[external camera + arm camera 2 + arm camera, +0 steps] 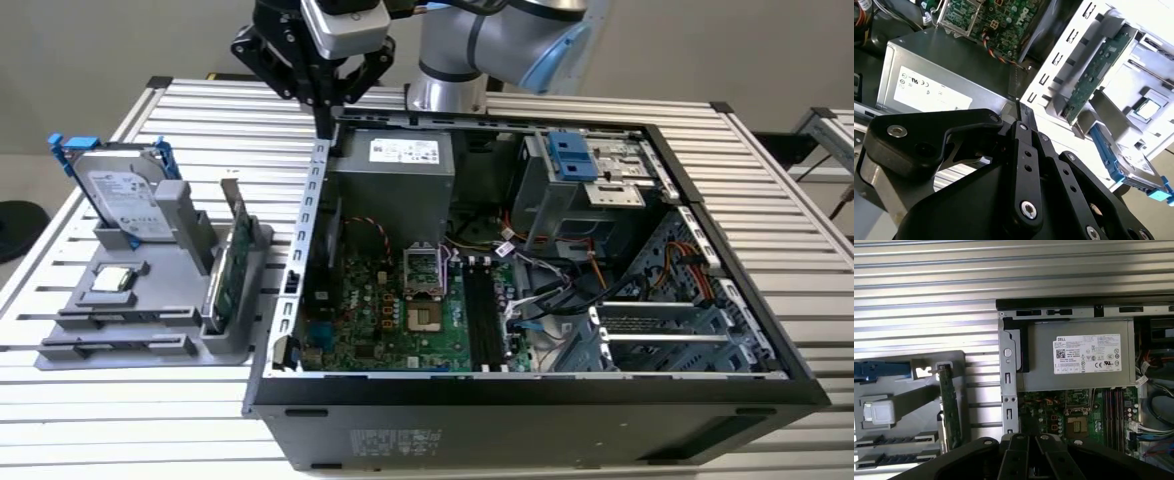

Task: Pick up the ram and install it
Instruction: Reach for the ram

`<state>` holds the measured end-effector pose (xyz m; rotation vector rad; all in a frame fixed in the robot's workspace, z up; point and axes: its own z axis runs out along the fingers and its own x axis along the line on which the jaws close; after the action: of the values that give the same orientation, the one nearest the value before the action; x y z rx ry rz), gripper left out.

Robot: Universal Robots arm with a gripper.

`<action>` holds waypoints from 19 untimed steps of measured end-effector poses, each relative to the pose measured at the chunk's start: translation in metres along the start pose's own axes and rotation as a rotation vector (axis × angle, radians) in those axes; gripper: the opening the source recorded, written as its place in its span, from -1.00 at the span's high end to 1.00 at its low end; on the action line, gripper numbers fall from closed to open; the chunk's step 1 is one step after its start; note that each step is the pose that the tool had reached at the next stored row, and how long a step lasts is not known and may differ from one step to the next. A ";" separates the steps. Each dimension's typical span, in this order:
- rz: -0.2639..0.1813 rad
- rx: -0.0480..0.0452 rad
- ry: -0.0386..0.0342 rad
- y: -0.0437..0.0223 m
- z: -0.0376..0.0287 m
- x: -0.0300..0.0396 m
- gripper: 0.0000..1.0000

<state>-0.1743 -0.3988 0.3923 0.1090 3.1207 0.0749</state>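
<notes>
The black side wall of the open computer case (534, 420) lies closest in the exterior view, along the bottom of the frame, on a slatted metal table (120, 420). Inside the case, the green motherboard (387, 320) sits at lower centre and the grey power supply (394, 180) above it. At the top of the frame the gripper (324, 122) hangs over the case's far corner on the exterior view's left. Its fingers are pressed narrow, with nothing between them. At the left of the frame a grey holder (220, 345) carries an upright hard drive (120, 195) and a green card (238, 265) standing on edge. The ram (114, 321) seems to be the thin dark strip lying in a long slot near the holder's front, well apart from the gripper. In the second wrist view the gripper (1021, 112) shows its black fingers meeting at the tips, holding nothing, just above the edge of the power supply (939, 85). The green card (1094, 75) and the hard drive (1134, 165) are off to one side. In the first wrist view the gripper (1029, 442) is over the case's corner, beside the power supply (1079, 355). The ram (899, 440) lies flat in the holder (909, 405), next to the green card (950, 410).
</notes>
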 end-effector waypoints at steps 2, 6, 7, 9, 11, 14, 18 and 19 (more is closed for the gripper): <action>0.000 0.0000 0.0000 -0.0001 0.0000 0.0008 1.00; 0.000 0.0000 0.0000 -0.0002 0.0000 0.0028 1.00; 0.000 0.0000 0.0000 -0.0002 0.0000 0.0034 1.00; 0.000 0.0000 0.0000 -0.0003 0.0000 0.0046 1.00; 0.000 0.0000 0.0000 -0.0004 0.0000 0.0058 1.00; 0.000 0.0000 0.0000 -0.0005 0.0000 0.0075 1.00; 0.000 0.0000 0.0000 -0.0007 0.0000 0.0096 1.00; 0.000 0.0000 0.0000 -0.0007 0.0000 0.0102 1.00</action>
<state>-0.1845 -0.3988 0.3921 0.1090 3.1207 0.0749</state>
